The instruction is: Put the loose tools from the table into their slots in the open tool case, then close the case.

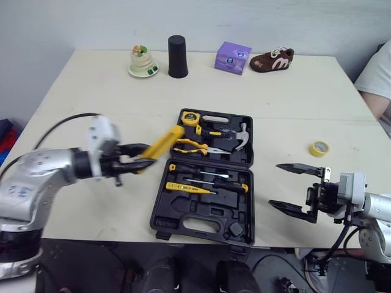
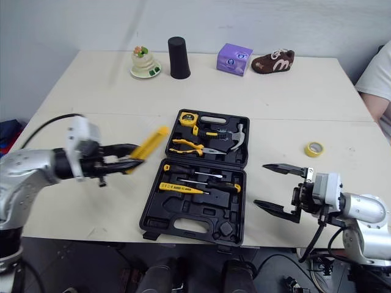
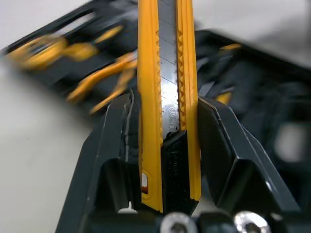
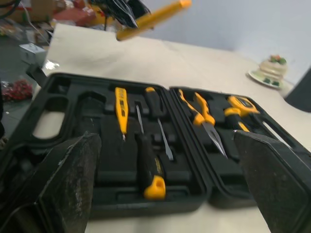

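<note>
The open black tool case (image 1: 201,215) lies mid-table with a tape measure (image 1: 191,117), hammer (image 1: 242,135), pliers (image 1: 197,146) and screwdrivers (image 1: 209,178) in its slots. My left gripper (image 1: 143,157) is shut on a yellow utility knife (image 1: 164,141), held in the air just left of the case, its free end angled toward the lid. The knife (image 3: 167,97) sits clamped between both fingers in the left wrist view. My right gripper (image 1: 276,185) hovers open and empty right of the case. A yellow tape roll (image 1: 319,148) lies on the table beyond it.
Along the far edge stand a cake-shaped ornament (image 1: 143,62), a black cup (image 1: 178,56), a purple box (image 1: 233,57) and a brown shoe (image 1: 272,59). A person's sleeve (image 1: 382,67) shows at the right edge.
</note>
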{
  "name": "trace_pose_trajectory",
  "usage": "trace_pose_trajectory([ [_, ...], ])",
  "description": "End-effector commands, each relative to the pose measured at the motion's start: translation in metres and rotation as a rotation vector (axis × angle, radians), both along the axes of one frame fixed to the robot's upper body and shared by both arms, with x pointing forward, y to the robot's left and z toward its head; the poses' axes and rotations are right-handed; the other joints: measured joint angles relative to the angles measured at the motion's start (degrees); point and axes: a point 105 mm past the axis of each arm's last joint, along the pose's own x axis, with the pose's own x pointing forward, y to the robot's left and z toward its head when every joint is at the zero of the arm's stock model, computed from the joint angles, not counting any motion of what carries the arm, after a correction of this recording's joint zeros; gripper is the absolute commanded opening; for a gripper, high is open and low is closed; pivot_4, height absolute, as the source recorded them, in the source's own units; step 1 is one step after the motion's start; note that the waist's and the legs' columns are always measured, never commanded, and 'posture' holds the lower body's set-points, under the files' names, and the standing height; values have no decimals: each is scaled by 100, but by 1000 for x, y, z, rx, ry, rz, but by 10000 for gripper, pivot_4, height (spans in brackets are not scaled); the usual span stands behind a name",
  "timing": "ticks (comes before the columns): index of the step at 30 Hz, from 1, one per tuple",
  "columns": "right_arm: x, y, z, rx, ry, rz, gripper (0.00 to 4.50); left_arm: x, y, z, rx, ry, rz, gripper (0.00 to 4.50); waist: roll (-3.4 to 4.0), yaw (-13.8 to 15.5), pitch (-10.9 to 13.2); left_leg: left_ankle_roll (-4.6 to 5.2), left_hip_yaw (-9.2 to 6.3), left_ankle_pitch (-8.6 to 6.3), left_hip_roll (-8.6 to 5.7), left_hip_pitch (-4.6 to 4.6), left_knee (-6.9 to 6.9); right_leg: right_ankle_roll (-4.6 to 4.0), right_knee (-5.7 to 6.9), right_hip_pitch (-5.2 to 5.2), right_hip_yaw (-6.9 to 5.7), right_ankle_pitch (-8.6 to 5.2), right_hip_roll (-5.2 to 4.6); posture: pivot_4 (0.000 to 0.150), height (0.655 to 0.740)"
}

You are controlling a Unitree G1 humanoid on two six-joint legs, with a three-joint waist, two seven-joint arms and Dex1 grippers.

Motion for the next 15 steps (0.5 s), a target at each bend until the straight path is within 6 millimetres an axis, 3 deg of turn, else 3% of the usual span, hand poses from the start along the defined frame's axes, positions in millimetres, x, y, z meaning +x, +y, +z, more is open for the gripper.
trace_pose_trajectory([
  [1, -8, -14, 0, -22, -18, -38, 45000, -17, -27, -14, 84, 41, -182, 12154, 0, -41, 0, 0, 5, 0, 1, 3, 0, 0, -2, 0, 0, 0, 6, 1500, 7400],
  [5, -18, -20, -6, -22, -19, -75, 45000, -15, -52, -39, 237, 24, -321, 12153, 3, -9, 2, -3, 2, 7, 11, 4, 6, 0, -10, -3, -6, 0, 37, 1500, 7400],
  [10, -28, -20, -11, -17, -22, -99, 45000, 2, -53, -54, 366, -32, -322, 12153, 4, 9, 2, -4, 5, 8, 16, 7, 10, 0, -16, -3, 4, 0, 40, 1500, 7400],
  [15, -39, -22, -19, -8, -21, -144, 45000, -1, -51, -72, 461, 11, -314, 12153, 5, 5, 3, -4, -8, 8, 18, 3, 10, 0, -18, 3, 7, 0, 38, 1500, 7400],
])
